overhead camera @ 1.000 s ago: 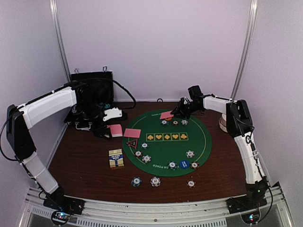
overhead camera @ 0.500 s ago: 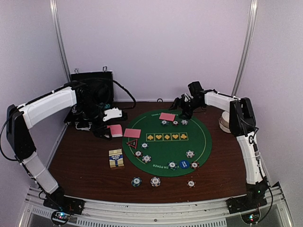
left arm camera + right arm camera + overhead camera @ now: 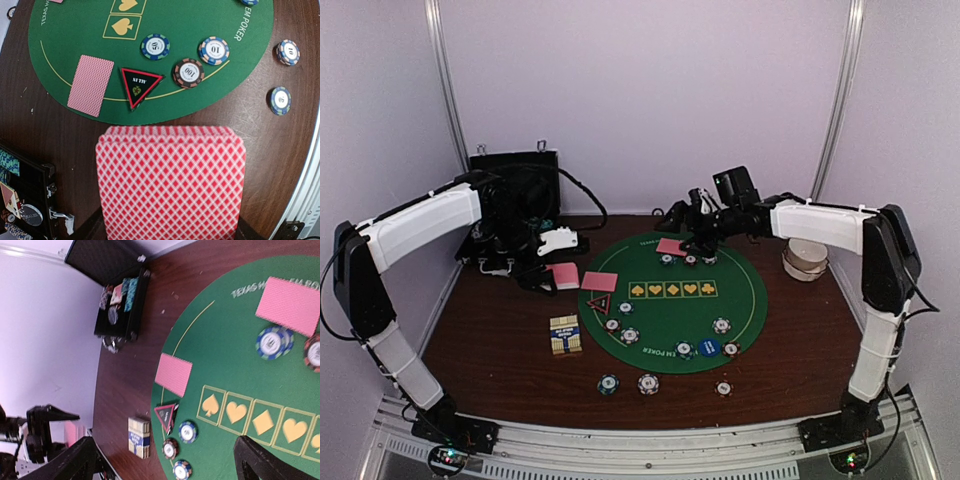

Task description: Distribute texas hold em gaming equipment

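Surface: A dark wooden surface [image 3: 490, 350] between pale walls was seen, with a round green mat [image 3: 670, 310] laid on it and a black case [image 3: 515, 185] standing open at the far left.

Change: A moment earlier the right tool [image 3: 688, 225] had been closed on a pink-backed dealt card [image 3: 671, 246]. Now its jaws were spread wide and the card was left flat on the far edge of the mat.

Right tool: Nothing was held. In the wrist view both fingers were seen far apart, with only the mat and some small pieces between them.

Card and right tool: The dealt card lay near the tool but apart from it, not between the fingers. Striped chips [image 3: 667, 260] were seen just beside the card.

Meaning: The far place was judged to have been served with one card. Other places were judged to be waiting.

Left tool: The left tool [image 3: 538, 272] was closed on a pack of cards [image 3: 170, 185], held over the bare surface just beside the left rim of the mat. The number of cards could not be told.

Other pieces: A second card [image 3: 91, 85] lay on the left edge of the mat, with the triangle marker [image 3: 140, 86] just beside it. More chips were scattered on the near half of the mat and on the wood beyond it.

Next: A further card would probably be taken from the pack.
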Controlling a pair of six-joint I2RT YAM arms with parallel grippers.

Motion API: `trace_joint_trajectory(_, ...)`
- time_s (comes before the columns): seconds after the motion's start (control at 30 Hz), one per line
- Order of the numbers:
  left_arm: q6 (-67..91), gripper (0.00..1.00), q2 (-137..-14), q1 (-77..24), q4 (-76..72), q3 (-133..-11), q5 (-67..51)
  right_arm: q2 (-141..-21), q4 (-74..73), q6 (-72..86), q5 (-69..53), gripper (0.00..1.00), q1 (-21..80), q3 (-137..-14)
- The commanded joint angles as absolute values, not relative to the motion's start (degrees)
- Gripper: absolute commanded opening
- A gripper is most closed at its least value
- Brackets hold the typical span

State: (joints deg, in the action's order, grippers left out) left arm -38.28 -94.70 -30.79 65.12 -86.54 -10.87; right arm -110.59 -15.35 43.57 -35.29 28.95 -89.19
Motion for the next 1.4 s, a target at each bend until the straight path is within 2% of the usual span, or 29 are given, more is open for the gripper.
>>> trace_joint_trajectory(0.0, -37.8, 0.0, -92.4, -30.4, 65.1, -88.0, -12.3, -105.3, -2.7, 52.1, -34.1, 0.99, 34.4, -78.5)
trace_joint_trajectory(0.1, -37.7, 0.0, -92.3, -30.4, 65.2, -88.1, -12.3, -103.2, -5.8, 52.9, -32.6, 0.99, 37.9, -76.1)
trace_joint_trajectory(0.27, -37.3, 0.0, -92.4, -30.4, 65.1, -88.4, -13.1, -102.1, 10.7, 61.9, -34.5, 0.99, 42.2, -67.9)
trace_joint_trajectory(0.53, -36.2, 0.0, -93.4, -30.4, 65.7, -89.6, -14.7, -109.2, 16.0, 62.9, -37.7, 0.99, 47.6, -75.1)
trace_joint_trajectory(1.07, -34.7, 0.0, -94.2, -30.4, 66.1, -91.1, -16.9, -117.6, 22.9, 68.1, -44.9, 0.86, 49.7, -83.8)
trace_joint_trajectory(1.37, -34.9, 0.0, -94.3, -30.4, 66.6, -91.0, -16.9, -120.7, 26.7, 70.9, -47.1, 0.85, 50.4, -86.5)
